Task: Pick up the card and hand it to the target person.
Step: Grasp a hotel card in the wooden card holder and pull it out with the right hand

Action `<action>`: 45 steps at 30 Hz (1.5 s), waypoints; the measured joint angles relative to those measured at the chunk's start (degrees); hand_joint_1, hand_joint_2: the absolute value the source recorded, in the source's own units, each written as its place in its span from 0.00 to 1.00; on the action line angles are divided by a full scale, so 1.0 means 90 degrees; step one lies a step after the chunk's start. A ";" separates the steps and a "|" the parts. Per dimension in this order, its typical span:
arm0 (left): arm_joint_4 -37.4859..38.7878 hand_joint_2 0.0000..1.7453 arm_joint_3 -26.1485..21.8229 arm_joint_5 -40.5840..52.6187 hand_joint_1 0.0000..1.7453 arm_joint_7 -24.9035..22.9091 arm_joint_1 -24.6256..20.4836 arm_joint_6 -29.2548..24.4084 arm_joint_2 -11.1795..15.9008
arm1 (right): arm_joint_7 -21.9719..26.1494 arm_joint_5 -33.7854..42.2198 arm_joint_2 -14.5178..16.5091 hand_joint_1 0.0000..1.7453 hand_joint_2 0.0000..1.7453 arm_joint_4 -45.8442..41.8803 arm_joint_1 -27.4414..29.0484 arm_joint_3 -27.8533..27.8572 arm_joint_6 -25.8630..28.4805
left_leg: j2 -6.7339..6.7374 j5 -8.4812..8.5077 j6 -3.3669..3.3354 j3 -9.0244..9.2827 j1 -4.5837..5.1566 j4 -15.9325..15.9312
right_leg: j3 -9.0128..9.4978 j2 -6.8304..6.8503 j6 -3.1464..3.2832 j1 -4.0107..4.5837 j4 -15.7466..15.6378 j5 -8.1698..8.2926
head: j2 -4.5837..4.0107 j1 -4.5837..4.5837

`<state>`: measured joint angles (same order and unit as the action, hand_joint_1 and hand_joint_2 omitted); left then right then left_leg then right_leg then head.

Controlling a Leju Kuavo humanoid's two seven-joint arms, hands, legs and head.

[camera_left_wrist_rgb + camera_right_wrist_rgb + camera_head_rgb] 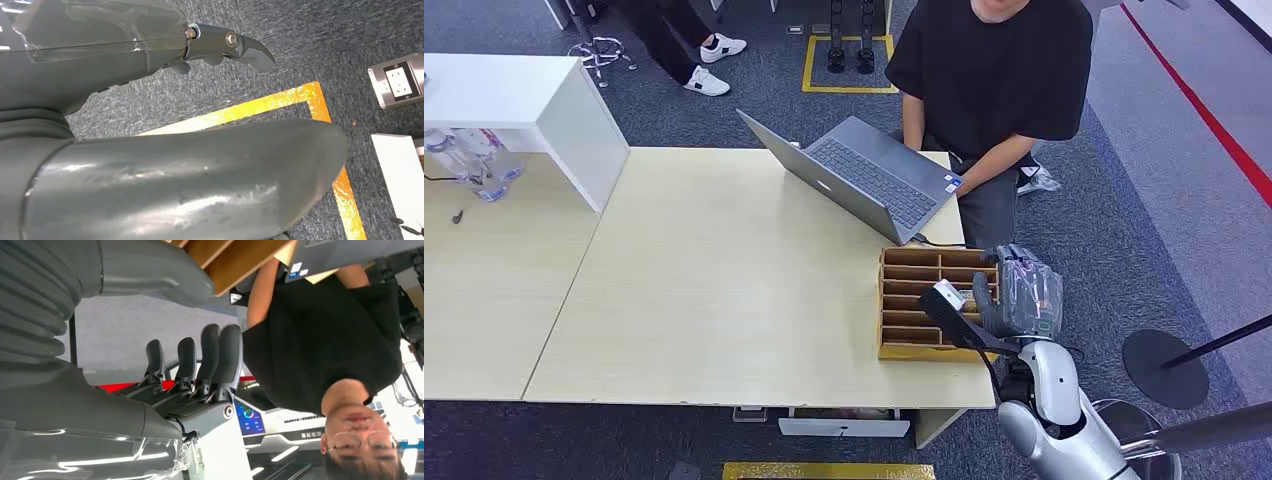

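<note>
Right now the right hand (1009,300) hangs over the wooden box (929,305) with fingers apart, holding nothing. I cannot pick out the card inside. The person (994,70) sits just past it.

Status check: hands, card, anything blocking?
Right hand over wooden organizer, fingers apart, holding nothing. Left hand hanging, empty. Card not identifiable. Laptop between organizer and person.

head view high above table (724,280), right wrist view close, sharing seated person (994,60)
</note>
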<state>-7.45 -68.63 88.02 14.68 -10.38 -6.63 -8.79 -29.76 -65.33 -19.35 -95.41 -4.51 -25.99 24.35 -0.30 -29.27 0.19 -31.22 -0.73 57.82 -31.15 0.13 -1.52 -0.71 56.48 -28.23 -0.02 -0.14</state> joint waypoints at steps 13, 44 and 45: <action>0.0001 0.00 0.0013 0.0000 0.00 -0.0006 -0.0005 0.0002 0.0000 | -0.0117 -0.0144 -0.0184 0.53 1.00 0.0100 -0.0016 -0.0129 -0.0354 | 0.0000 0.0000 0.0000 0.0000 0.0000 0.0000 | 0.0000 0.0000 0.0000 0.0000 0.0000 0.0000 | 0.0000 -0.0001; 0.0000 0.00 0.0160 0.0000 0.00 -0.0021 -0.0071 0.0079 -0.0025 | -0.0168 -0.0191 -0.0305 0.50 1.00 0.0571 -0.0177 -0.0512 -0.0945 | 0.0000 0.0000 0.0000 0.0000 0.0000 0.0000 | 0.0000 0.0000 0.0000 0.0000 0.0000 0.0000 | 0.0000 0.0000; 0.0000 0.00 0.0161 0.0001 0.00 -0.0023 -0.0071 0.0080 -0.0027 | -0.0169 -0.0188 -0.0305 0.49 1.00 0.0589 -0.0179 -0.0528 -0.0958 | 0.0000 0.0000 0.0000 0.0000 0.0000 0.0000 | 0.0000 0.0000 0.0000 0.0000 0.0000 0.0000 | 0.0000 0.0000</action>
<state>-7.45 -67.18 88.02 14.47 -11.02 -5.91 -9.03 -31.28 -67.02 -22.10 -90.11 -6.12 -30.74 15.73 -0.30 -29.27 0.19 -31.22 -0.73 57.82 -31.15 0.12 -1.52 -0.71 56.48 -28.23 -0.02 -0.14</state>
